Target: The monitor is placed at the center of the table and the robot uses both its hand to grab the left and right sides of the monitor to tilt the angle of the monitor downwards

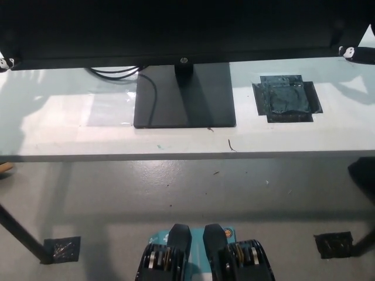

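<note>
Left hand [5,61]: only a small white part shows, at the lower left corner of the monitor [176,29]; whether its fingers are clenched on the edge or released cannot be told.
Right hand [350,52]: only a small pale part shows, at the monitor's lower right corner; its grip cannot be told either.
Why the hands sit there: one at each lower corner, well apart. I judge this gives even leverage, so the screen pivots on its hinge and does not twist.
Monitor: a wide black panel across the top of the head view. Its lower bezel overhangs the back of the counter [58,132], and it is centred between the hands.
Stand base [184,96]: a flat dark rectangle on the counter, directly under the bezel's middle. It probably anchors the monitor while the panel is tilted.
Cable [117,71]: dark, looping behind the base on its left and running under the screen. It lies slack and clear of both hands.
Tape patch [286,98]: black, stuck flat on the counter to the right of the base, apart from it. It is likely a position marker.
Floor [176,187]: grey, with black tape marks [58,249] near the counter's legs.
Count: two hands, one monitor, one stand base, one tape patch on the counter, two tape marks on the floor.
Task stage: the hands appear placed for the downward tilt. How far the tilt has gone cannot be judged from this steep view.
</note>
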Tool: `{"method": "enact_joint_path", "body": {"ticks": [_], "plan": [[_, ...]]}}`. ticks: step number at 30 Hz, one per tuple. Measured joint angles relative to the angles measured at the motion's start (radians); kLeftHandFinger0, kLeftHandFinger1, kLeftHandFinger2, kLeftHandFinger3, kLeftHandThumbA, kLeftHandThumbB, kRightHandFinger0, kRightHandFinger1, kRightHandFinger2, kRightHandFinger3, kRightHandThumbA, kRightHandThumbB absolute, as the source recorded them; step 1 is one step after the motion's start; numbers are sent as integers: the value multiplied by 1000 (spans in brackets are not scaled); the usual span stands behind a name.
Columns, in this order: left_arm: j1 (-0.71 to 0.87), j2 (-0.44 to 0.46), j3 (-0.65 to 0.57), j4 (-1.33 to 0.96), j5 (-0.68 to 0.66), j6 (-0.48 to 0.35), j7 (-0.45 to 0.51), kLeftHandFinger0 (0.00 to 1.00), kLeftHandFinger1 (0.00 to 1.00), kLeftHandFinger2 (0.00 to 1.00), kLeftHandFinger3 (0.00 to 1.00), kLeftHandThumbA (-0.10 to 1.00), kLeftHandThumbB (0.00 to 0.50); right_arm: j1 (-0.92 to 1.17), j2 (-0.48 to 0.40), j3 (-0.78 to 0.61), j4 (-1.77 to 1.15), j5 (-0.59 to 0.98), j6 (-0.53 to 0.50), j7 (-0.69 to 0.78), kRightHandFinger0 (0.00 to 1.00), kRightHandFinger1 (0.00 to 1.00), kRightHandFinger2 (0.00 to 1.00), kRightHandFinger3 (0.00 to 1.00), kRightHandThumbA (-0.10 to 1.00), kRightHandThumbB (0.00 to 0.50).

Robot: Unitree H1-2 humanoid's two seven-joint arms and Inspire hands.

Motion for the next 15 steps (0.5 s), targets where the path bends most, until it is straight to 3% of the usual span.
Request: {"method": "enact_joint_path", "body": {"ticks": [13,14,15], "plan": [[-5,-40,18,35,30,87,22,1000,1000,1000,1000,764,500,0,46,55,43,-18,58,-162,1000,1000,1000,1000,549,500],[-5,-41,21,35,33,92,25,1000,1000,1000,1000,849,488,-1,50,55,44,-18,61,-170,1000,1000,1000,1000,628,500],[-5,-42,33,35,34,96,25,1000,1000,1000,1000,835,467,-1,51,54,44,-18,61,-176,1000,1000,1000,1000,647,500]]}}
